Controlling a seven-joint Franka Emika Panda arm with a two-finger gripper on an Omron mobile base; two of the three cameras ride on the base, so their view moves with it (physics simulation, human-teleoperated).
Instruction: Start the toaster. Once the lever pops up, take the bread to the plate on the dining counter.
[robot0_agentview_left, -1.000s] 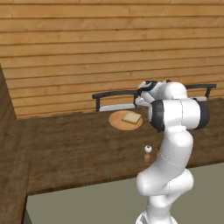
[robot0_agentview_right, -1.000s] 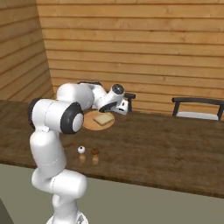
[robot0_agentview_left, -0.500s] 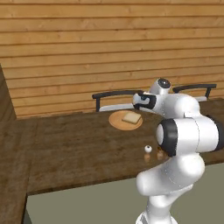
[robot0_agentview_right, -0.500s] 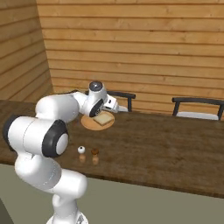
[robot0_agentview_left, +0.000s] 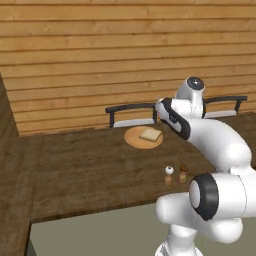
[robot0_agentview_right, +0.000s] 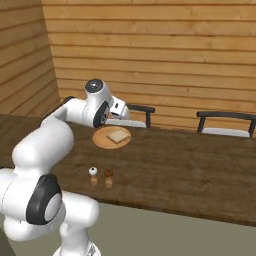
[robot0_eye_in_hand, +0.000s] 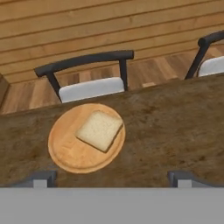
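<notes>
The bread (robot0_eye_in_hand: 99, 130), a square tan slice, lies flat on the round wooden plate (robot0_eye_in_hand: 65, 148), toward its far right side. The plate rests on the dark dining counter (robot0_eye_in_hand: 175, 122). My gripper (robot0_eye_in_hand: 111, 177) hovers above the plate's near edge, open and empty, with its fingertips (robot0_eye_in_hand: 41, 178) set wide apart. From the base views the bread (robot0_agentview_left: 150, 134) sits on the plate (robot0_agentview_left: 135, 140) just left of my hand (robot0_agentview_left: 167, 112); from the other side the bread (robot0_agentview_right: 118, 135) and plate (robot0_agentview_right: 102, 141) lie below it. The toaster is out of view.
Two black chairs with pale seats (robot0_eye_in_hand: 89, 87) (robot0_agentview_right: 227, 122) stand behind the counter. A white shaker (robot0_agentview_left: 169, 171) and a brown shaker (robot0_agentview_left: 184, 169) stand on the counter nearer the base. A wood-plank wall (robot0_agentview_left: 100, 60) rises at the back.
The arm has refolded, its elbow swinging low, and the hand has drawn back a little from over the plate. The bread stays on the plate and the jaws stay open.
</notes>
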